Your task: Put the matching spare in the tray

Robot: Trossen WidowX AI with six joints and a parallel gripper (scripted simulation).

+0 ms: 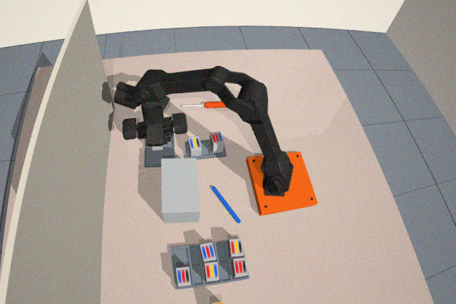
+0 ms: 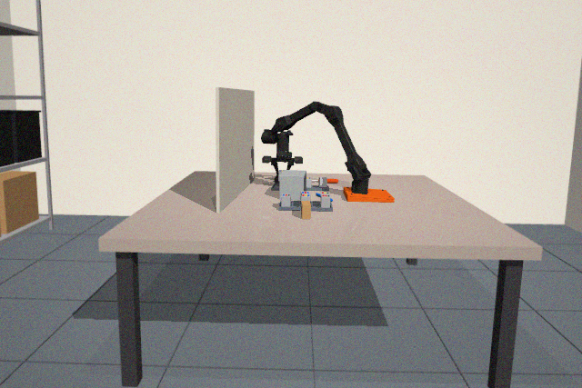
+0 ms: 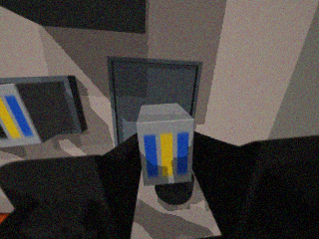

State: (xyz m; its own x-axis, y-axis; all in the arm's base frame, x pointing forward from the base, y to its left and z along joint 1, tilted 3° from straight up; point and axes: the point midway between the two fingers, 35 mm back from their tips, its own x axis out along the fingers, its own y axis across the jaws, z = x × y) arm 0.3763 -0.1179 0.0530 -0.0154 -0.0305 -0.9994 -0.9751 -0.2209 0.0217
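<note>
My gripper (image 1: 157,145) (image 3: 161,134) is shut on a light grey spare (image 3: 166,154) with blue, yellow and blue stripes. The spare is upright at the dark tray (image 1: 152,161) (image 3: 155,62), over its part nearest the wrist camera; whether it touches the floor of the tray I cannot tell. A small rack (image 1: 206,152) beside the tray holds a spare (image 1: 194,144) with blue, yellow and black stripes and a red-striped one (image 1: 216,140). A larger rack (image 1: 180,255) holds several striped spares. The mounted unit's back code is not plainly visible.
A tall light grey box (image 1: 179,184) (image 2: 292,184) stands right by the tray. A large upright panel (image 1: 66,146) (image 2: 235,149) is at the left. A blue pen (image 1: 225,203), an orange screwdriver (image 1: 214,104) and a tan block (image 2: 306,210) are on the table.
</note>
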